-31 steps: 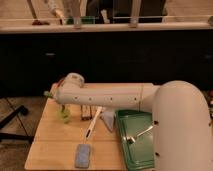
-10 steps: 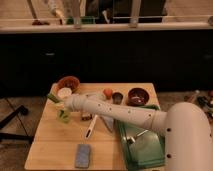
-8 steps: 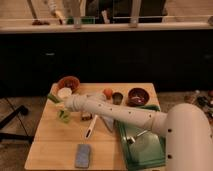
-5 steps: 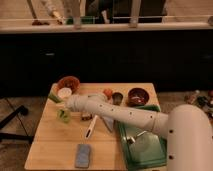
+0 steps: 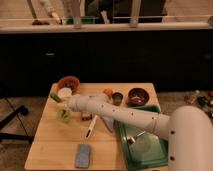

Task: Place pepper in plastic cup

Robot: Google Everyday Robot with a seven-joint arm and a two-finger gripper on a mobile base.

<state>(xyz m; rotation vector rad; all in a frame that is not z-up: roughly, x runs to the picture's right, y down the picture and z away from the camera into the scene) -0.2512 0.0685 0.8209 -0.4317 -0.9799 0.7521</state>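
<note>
My gripper (image 5: 59,101), at the left rear of the table (image 5: 52,150) just above the plastic cup (image 5: 63,116), grips the pepper (image 5: 54,97) clear of the rim, seemingly to lower it in.

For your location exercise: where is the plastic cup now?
In the camera view, the plastic cup stands near the left edge of the table, just below the end effector, in front of the white cup.

Wooden table (image 5: 47,150), gripper (image 5: 58,98) over its left part. Just below the gripper, green cup (image 5: 64,116). Behind it, white cup (image 5: 65,93). Well to its right, green tray (image 5: 156,159). Nearer than it, blue sponge (image 5: 83,155).
</note>
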